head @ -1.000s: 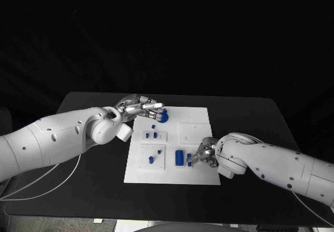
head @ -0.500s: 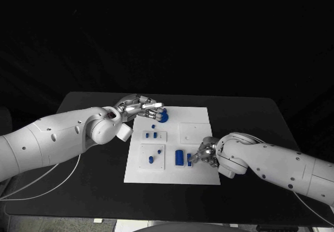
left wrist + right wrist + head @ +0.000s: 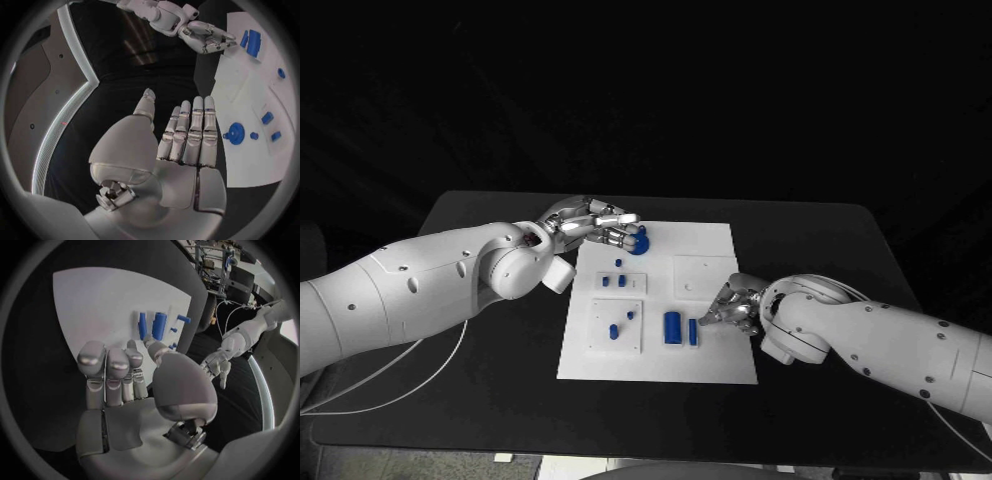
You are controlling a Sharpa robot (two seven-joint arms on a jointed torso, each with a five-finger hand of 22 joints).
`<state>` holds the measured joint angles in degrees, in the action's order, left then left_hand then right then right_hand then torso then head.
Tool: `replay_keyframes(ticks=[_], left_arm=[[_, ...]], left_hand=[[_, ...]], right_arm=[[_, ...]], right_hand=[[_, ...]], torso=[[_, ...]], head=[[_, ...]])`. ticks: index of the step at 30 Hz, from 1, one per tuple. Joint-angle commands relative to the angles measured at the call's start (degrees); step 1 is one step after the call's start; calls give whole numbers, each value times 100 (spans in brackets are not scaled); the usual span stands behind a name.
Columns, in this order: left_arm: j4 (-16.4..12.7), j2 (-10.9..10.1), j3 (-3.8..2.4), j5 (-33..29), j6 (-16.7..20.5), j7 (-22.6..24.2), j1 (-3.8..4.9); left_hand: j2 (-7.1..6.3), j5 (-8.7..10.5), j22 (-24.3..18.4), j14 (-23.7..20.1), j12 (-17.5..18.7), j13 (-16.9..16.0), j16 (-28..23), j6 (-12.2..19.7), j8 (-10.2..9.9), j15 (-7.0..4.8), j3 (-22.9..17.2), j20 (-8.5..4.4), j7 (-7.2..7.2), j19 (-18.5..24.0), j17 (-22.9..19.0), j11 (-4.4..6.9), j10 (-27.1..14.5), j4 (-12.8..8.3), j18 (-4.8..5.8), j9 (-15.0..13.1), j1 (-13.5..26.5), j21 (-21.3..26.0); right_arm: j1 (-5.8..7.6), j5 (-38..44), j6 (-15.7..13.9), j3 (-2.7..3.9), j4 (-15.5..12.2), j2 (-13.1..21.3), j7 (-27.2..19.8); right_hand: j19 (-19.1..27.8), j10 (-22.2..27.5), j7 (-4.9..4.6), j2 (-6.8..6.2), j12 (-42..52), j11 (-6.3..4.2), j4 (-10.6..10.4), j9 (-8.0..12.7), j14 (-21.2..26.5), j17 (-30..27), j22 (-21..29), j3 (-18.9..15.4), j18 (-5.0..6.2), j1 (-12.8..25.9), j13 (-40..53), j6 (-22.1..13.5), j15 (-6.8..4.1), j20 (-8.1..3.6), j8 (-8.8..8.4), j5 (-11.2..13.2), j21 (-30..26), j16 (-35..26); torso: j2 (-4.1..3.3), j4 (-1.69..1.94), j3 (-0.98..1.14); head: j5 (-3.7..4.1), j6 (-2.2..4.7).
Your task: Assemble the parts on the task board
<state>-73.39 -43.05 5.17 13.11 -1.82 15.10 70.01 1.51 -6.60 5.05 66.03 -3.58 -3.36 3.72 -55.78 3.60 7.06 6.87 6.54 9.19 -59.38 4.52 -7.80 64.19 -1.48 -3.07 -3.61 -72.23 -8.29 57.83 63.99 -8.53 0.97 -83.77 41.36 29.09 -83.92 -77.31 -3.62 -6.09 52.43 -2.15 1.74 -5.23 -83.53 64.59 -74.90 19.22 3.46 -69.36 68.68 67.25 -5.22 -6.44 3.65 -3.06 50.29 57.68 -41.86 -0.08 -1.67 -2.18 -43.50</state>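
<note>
Parts sit on the task board (image 3: 711,240): a round blue part (image 3: 639,241) lies just beside the left hand (image 3: 593,222), whose straight fingers hold nothing. A blue cylinder (image 3: 672,326) lies near the right hand (image 3: 734,307), likewise empty, fingers closed.

The task board (image 3: 711,250) is a white plate with a smooth, matt surface. The parts (image 3: 672,326) on it look like smooth blue plastic with a slight sheen. The left hand (image 3: 181,150) and right hand (image 3: 125,390) have a silver, metallic, satin-glossy finish. The arm shells (image 3: 430,290) are smooth, glossy white plastic. The counter (image 3: 488,215) surface is black and matt.
</note>
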Motion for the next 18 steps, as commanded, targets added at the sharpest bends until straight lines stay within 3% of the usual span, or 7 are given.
replay_keyframes(ticks=[1, 3, 6, 10, 18], left_arm=[[-13, 9, -3, 5, -19, 104, 2], [-14, 9, -3, 2, 0, 136, 2], [-14, 10, -3, -2, 16, 159, 2], [-12, 13, -3, -4, 19, 171, 2], [-6, 18, -3, -5, 14, 166, 2]], left_hand=[[71, 3, -5, 11, 9, -8, -17, 30, 14, 14, 3, -17, -5, 13, 6, -8, -39, 30, -75, -6, -1, -33], [71, 3, -5, 11, 9, -8, -17, 29, 14, 14, 3, -17, -5, 13, 6, -8, -39, 29, -75, -6, -1, -33], [77, 0, -5, 12, 9, -8, -17, 24, 14, 13, 1, -19, -6, 10, 6, -7, -33, 22, -75, -6, -9, -34], [85, -4, -5, 20, 9, -8, -17, 19, 14, 11, 1, -21, -8, 7, 7, -4, -28, 15, -76, -6, -13, -36], [85, -4, -5, 20, 9, -8, -17, 19, 14, 11, 1, -21, -8, 7, 7, -4, -28, 15, -76, -6, -13, -36]], right_arm=[[-6, 721, -513, 4, -18, 35, -1000], [-10, 936, -607, 5, -14, 54, -1296], [-17, 1192, -662, 6, -3, 58, -1591], [-33, 1503, -654, 6, 23, 37, -1832], [-83, 1736, -495, 2, 100, -31, -1924]], right_hand=[[-116, -24, -43, 156, 67, 60, 360, 68, -37, -5, -669, 286, -34, -239, 40, -34, 23, 20, -4, -37, 76, -12], [-101, -25, -59, 245, 109, 71, 619, 135, -35, -12, -672, 511, -20, -218, 60, -14, 38, 44, -5, -26, 111, -2], [-85, -29, -82, 325, 138, 92, 836, 150, -34, -17, -675, 646, -13, -207, 62, -19, 59, 67, -7, -27, 156, 15], [-65, -30, -95, 382, 164, 110, 951, 156, -31, -21, -676, 735, -8, -182, 57, -22, 74, 84, -6, -18, 197, 36], [-50, -23, -90, 414, 173, 109, 981, 157, -25, -25, -673, 781, -4, -138, 46, 7, 70, 84, -5, -18, 219, 49]], torso=[[-3, -5, 6], [-2, -3, 11], [-2, -2, 9], [-1, -1, 9], [-3, 9, 1]], head=[[-12, 3], [-6, 2], [-6, 0], [-6, -7], [-5, -26]])
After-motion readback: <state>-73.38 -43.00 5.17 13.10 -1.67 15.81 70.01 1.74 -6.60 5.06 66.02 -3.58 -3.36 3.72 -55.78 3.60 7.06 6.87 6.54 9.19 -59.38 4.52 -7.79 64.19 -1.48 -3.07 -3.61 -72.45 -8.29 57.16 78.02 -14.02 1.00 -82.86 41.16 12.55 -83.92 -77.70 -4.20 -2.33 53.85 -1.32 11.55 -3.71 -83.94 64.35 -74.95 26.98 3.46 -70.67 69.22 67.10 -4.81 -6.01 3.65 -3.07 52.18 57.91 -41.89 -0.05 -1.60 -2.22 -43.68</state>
